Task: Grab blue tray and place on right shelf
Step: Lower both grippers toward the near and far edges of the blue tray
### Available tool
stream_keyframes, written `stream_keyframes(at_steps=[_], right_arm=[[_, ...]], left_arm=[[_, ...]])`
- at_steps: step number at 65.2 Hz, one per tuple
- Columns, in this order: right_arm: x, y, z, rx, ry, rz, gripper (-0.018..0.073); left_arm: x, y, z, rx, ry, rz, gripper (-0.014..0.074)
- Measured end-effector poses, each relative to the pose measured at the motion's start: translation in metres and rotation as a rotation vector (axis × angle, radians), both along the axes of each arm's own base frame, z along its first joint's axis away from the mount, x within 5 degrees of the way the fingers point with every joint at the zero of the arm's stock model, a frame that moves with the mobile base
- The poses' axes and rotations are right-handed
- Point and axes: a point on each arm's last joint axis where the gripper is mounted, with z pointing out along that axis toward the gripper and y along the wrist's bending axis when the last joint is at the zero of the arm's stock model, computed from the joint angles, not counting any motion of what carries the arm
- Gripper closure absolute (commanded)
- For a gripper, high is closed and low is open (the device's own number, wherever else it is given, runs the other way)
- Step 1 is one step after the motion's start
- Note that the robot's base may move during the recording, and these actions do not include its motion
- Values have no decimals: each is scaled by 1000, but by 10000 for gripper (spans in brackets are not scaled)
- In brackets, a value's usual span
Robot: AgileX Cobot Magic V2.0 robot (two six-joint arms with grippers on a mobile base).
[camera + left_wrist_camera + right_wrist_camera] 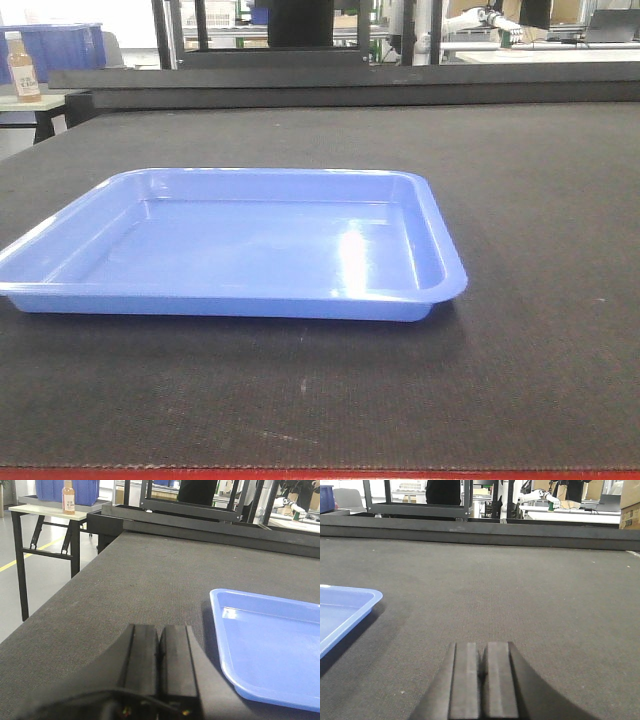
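Note:
The blue tray (240, 245) lies flat and empty on the dark mat table (520, 200), near its front edge. In the left wrist view my left gripper (159, 630) is shut with nothing in it, low over the mat just left of the blue tray (270, 650). The right wrist view shows my right gripper (482, 647) also shut and empty, well to the right of the blue tray (342, 612), whose corner shows at the left edge. Neither gripper touches the tray. The right shelf is out of view.
A side table (45, 511) left of the mat carries a small bottle (68, 497), and dark blue bins (60, 50) stand behind the table. A black metal frame (415, 507) stands behind the mat's far edge. Another robot arm (490, 22) works in the background.

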Motion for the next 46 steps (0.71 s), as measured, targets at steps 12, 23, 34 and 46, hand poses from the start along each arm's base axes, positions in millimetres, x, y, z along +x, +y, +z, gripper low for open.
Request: stream_keyframes(at_steps=[12, 23, 34, 46], right_arm=[[0, 0, 0, 0, 0, 0, 503], [0, 0, 0, 0, 0, 0, 503], [0, 0, 0, 0, 0, 0, 503], [0, 0, 0, 0, -5, 0, 503]], left_arm=[[0, 0, 0, 0, 0, 0, 645], [0, 0, 0, 0, 0, 0, 645], [0, 0, 0, 0, 0, 0, 645], [0, 0, 0, 0, 0, 0, 645]])
